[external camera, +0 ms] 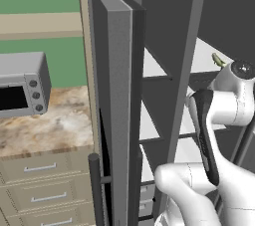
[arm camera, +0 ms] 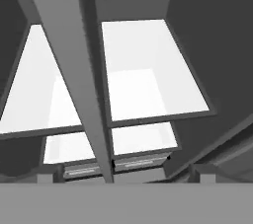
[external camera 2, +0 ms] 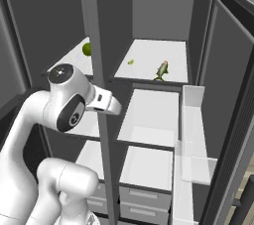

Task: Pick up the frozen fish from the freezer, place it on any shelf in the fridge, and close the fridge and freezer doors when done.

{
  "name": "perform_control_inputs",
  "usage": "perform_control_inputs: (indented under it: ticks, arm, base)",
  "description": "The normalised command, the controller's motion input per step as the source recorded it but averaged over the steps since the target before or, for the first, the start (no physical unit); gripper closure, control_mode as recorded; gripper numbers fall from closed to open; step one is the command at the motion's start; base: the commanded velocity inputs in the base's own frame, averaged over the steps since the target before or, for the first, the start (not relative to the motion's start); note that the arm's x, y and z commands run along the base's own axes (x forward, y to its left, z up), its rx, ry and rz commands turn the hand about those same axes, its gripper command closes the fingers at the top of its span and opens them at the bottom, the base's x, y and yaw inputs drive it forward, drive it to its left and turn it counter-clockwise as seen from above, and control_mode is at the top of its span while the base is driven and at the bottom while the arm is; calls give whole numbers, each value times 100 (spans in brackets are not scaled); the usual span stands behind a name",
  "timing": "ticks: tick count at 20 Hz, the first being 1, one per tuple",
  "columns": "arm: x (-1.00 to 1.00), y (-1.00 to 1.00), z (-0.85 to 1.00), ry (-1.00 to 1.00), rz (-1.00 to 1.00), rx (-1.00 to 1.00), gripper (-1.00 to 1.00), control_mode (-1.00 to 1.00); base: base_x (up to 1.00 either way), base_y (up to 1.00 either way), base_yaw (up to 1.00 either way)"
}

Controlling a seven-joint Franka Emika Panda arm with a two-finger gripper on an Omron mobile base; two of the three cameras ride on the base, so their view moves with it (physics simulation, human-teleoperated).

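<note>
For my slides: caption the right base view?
Frozen fish lies on the fridge's top shelf, both doors open.

fish [external camera 2: 161,70] lying on top fridge shelf [external camera 2: 149,65] | doors open | arm [external camera 2: 69,102] at divider

Doors [external camera 2: 233,120] open — divider [external camera 2: 101,115] splits both compartments.

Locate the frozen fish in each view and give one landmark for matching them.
Left base view: the frozen fish lies on the top fridge shelf, just above the arm's wrist.
Right base view: the fish lies right of centre on that wide white shelf.
Hand view: I cannot make the fish out.
Shared landmark: the grey vertical divider between the compartments.
</note>
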Motion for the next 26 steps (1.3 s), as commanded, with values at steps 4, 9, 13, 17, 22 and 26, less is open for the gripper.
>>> perform_control_inputs:
  ticks: [4, 9, 13, 17, 22, 26]
  arm:
    - [0, 44, 0, 7, 17, -1, -100, -100]
    - [-1, 1, 0, 0, 0, 0, -100, -100]
    - [-9, -4, 0, 0, 0, 0, -100, 100]
    - [0, 0, 0, 0, 0, 0, -100, 100]
    - [0, 0, 0, 0, 0, 0, -100, 100]
    - [0, 0, 0, 0, 0, 0, -100, 100]
  base:
    - [0, 0, 0]
    - [0, 0, 0]
    - [-12, -12, 0]
    - [-23, -29, 0]
    - [-38, -5, 0]
    - [-69, 0, 0]
